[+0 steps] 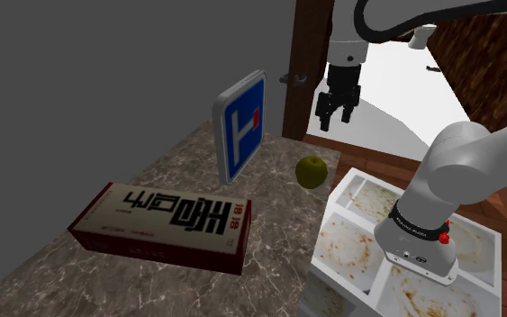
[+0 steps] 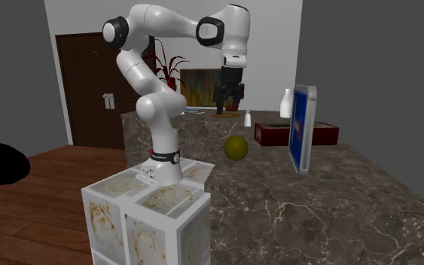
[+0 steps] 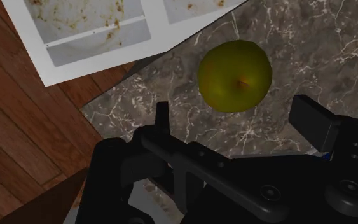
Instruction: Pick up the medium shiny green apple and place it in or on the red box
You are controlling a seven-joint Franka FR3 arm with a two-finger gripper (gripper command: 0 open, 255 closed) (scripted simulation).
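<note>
The gripper [image 1: 336,119] hangs empty with its fingers apart, probably ready to drop around the apple [image 1: 311,171] below it. The box [image 1: 166,225] waits well off to one side.

1. One green apple [image 1: 311,170] on the single marble counter [image 1: 274,243].
2. One dark red box [image 1: 163,226], near left in the shoulder view.
3. One blue-and-white sign [image 1: 240,126], farther back.
4. One white arm [image 1: 463,162], one black gripper [image 1: 336,122].
</note>
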